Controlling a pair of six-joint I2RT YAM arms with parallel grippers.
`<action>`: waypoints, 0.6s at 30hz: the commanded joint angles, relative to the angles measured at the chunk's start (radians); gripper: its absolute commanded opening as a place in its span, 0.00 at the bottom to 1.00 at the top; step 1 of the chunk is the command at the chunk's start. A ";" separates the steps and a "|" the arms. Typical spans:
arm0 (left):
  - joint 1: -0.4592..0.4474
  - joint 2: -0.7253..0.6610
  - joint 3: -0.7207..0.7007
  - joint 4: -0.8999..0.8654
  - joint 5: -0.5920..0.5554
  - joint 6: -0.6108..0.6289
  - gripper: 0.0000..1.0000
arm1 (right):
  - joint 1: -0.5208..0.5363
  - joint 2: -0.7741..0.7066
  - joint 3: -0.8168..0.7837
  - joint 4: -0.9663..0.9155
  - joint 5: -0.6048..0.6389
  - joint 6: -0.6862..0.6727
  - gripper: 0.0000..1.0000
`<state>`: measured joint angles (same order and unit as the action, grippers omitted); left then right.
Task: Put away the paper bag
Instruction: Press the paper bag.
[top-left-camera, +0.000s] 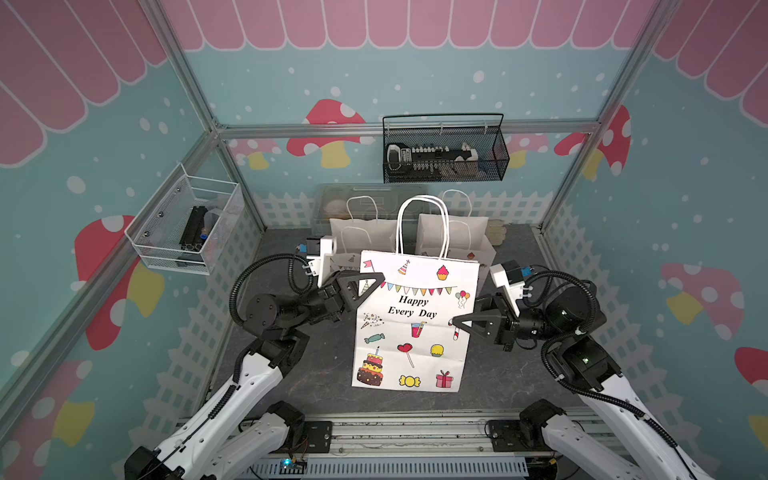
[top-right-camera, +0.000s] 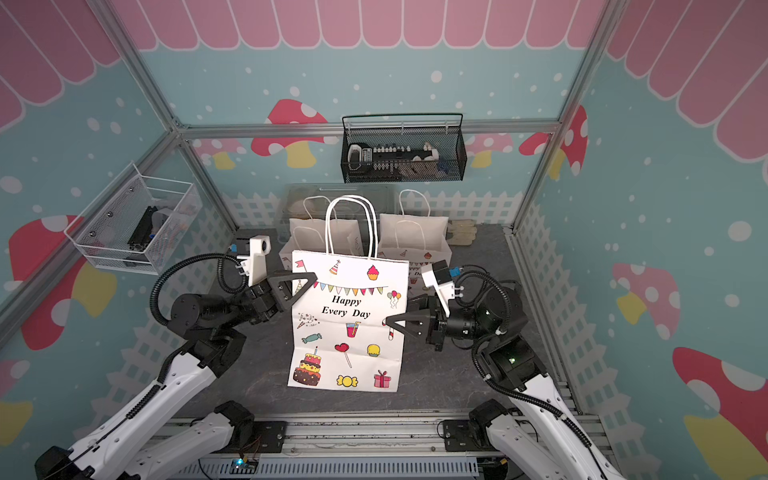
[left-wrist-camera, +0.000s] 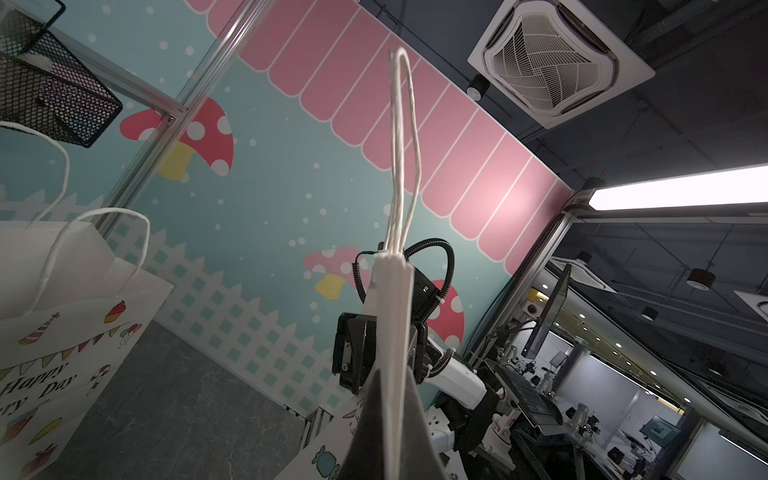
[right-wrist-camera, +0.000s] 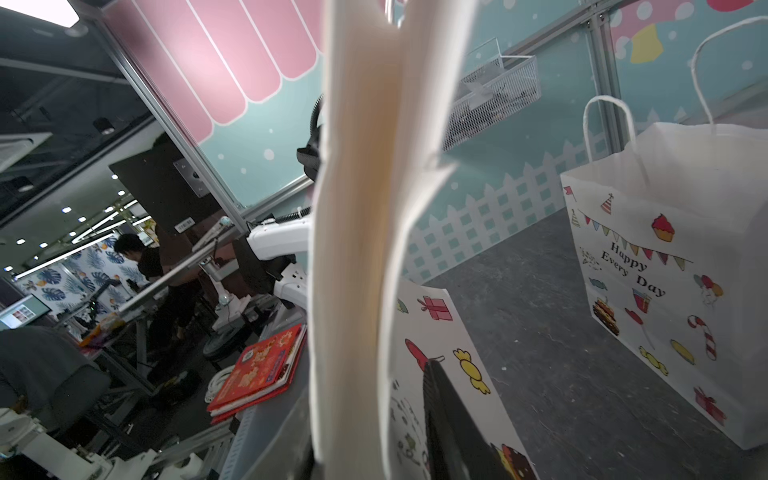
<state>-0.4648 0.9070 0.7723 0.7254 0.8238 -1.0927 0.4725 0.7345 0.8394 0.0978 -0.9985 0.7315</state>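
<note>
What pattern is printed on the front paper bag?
The paper bag is white with colourful party drawings and "Happy Every Day"; clearest in a top view.

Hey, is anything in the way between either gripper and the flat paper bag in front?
Nothing visible is. The left gripper is shut on the paper bag at its left edge, and the right gripper sits right at its right edge.

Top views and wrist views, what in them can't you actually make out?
- Black mesh basket: contents too small behind the mesh in both top views.
- Clear box: contents hidden by the rear bags in both top views.
</note>
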 joint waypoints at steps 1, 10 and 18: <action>0.006 -0.006 -0.013 0.000 -0.025 0.004 0.00 | 0.005 0.005 0.013 -0.022 0.034 -0.022 0.14; 0.007 -0.053 -0.061 -0.192 0.073 0.122 0.52 | -0.028 0.046 0.127 -0.181 0.088 -0.136 0.00; 0.006 -0.119 -0.204 -0.159 0.068 0.094 0.73 | -0.080 0.081 0.178 -0.179 0.018 -0.140 0.00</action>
<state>-0.4595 0.8154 0.5892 0.5671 0.8646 -0.9951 0.4034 0.8127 0.9913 -0.0959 -0.9607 0.6098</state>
